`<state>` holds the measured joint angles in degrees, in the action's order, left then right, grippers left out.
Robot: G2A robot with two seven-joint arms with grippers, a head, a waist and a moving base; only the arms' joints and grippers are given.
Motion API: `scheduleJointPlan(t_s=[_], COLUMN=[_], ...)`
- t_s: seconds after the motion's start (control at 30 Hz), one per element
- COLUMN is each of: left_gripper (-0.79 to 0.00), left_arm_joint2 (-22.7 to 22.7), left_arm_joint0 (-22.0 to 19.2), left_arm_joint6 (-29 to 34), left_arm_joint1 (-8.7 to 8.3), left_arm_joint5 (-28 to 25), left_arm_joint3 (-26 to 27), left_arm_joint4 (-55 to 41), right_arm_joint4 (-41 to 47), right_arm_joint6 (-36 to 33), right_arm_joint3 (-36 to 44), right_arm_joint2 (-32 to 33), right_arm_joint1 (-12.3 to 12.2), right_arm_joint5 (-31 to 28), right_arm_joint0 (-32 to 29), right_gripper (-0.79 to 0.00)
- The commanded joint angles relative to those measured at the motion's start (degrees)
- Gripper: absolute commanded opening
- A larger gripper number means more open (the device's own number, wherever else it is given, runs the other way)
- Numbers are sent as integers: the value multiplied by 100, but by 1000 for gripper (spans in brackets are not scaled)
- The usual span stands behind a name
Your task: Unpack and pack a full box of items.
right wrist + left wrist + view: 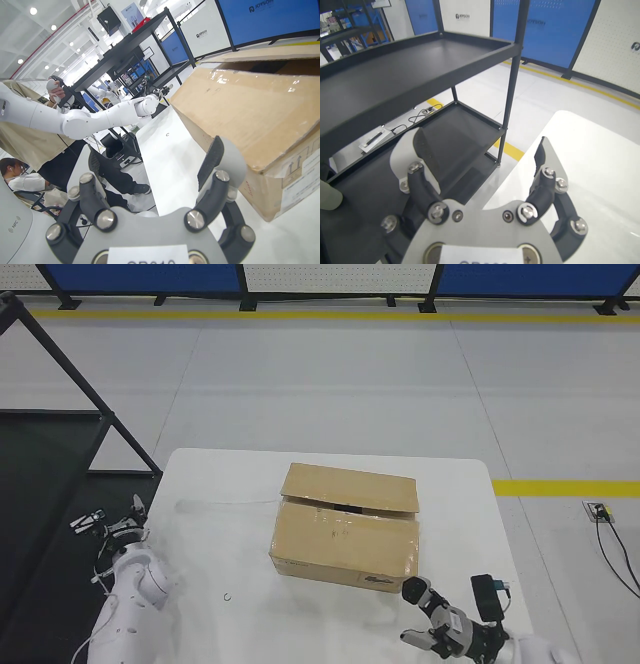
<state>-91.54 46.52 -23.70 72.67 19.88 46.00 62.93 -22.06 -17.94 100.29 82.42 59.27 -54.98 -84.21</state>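
The white worktop [220, 524] carries the cardboard box [345, 529] at its middle, flaps down with a dark gap between. The right tool [153, 155] is spread near the box's near corner. The left tool [481, 140], also spread, hangs at the worktop's left edge.
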Motion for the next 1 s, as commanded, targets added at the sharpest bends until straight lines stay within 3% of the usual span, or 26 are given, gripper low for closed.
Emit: scheduleJointPlan(t_s=[0.0,0.2,0.37,0.77,0.87,0.97], left_gripper=[0,0,0,0,0,0], left_arm_joint2=[-22,-197,-369,-301,-70,181], left_arm_joint0=[268,1473,2394,2413,2391,2339], left_arm_joint6=[-38,122,360,547,974,1270], left_arm_joint1=[-11,-164,-367,-367,-375,-392], left_arm_joint5=[-103,-1834,-3820,-3750,-4266,-4454], left_arm_joint3=[523,2406,3569,3594,3659,3683], left_arm_joint4=[28,419,1336,1453,1444,1900], right_arm_joint4=[175,1003,1217,1273,1505,1777], right_arm_joint6=[-6,-252,-389,-316,-245,-335], right_arm_joint3=[-21,-191,-264,-237,-331,-441], right_arm_joint2=[58,170,167,92,14,42], right_arm_joint1=[-16,-93,-116,-102,-95,-120], right_arm_joint5=[-81,-281,-238,-123,-248,-302], right_arm_joint0=[6,96,154,139,191,259], right_gripper=[0,0,0,0,0,0])
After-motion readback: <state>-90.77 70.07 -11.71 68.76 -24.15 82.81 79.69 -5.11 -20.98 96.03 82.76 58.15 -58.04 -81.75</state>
